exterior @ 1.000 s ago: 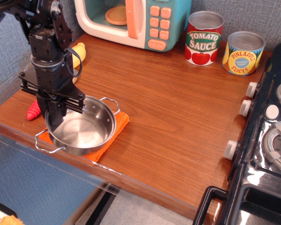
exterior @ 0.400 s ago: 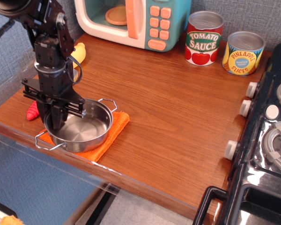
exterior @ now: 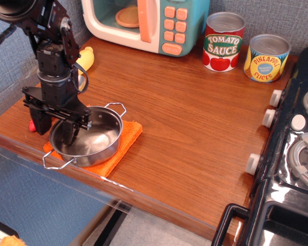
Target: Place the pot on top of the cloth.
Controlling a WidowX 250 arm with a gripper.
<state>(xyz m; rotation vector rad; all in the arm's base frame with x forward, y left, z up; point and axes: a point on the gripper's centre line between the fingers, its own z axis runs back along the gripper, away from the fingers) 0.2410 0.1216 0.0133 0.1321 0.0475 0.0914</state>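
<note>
The shiny steel pot sits flat on the orange cloth near the front left corner of the wooden counter. Its two wire handles point to the back right and the front left. My black gripper hangs over the pot's left rim with its fingers spread. One finger is outside the pot and the other is inside it. The rim between them looks released. The cloth shows only at the pot's right and front edges.
A yellow toy and a red toy lie to the left behind my arm. A toy microwave, a tomato sauce can and a pineapple can stand at the back. A black stove borders the right.
The pot has come down from a tilted hold and settled flat on the cloth. My gripper fingers have spread apart and let go of the rim.
</note>
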